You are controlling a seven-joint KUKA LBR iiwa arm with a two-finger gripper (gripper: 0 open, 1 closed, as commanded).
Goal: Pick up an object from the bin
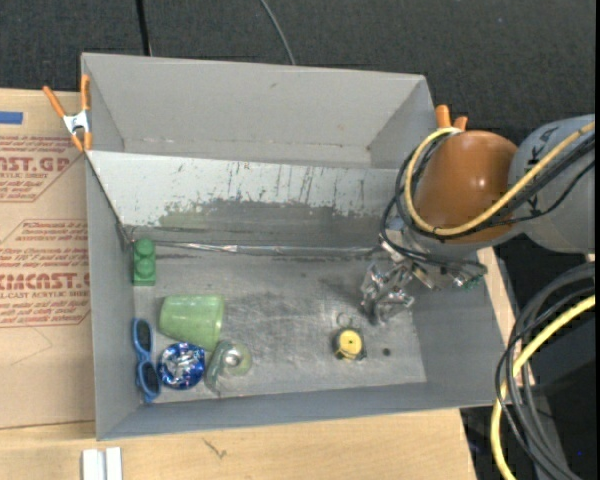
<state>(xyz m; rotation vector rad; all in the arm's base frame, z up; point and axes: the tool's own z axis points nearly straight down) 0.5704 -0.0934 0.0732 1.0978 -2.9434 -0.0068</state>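
Note:
My gripper [385,296] hangs low over the right part of the bin floor, its metal fingers pointing down and a little left. Whether anything sits between them is not visible. A small yellow round piece [349,344] lies on the floor just below and left of the fingertips, apart from them.
Along the bin's left side lie a green block [144,261], a pale green cup [192,319] on its side, blue glasses [143,358], a blue patterned ball [181,364] and a clear round piece [228,360]. The arm's orange cover and cables stand over the right wall.

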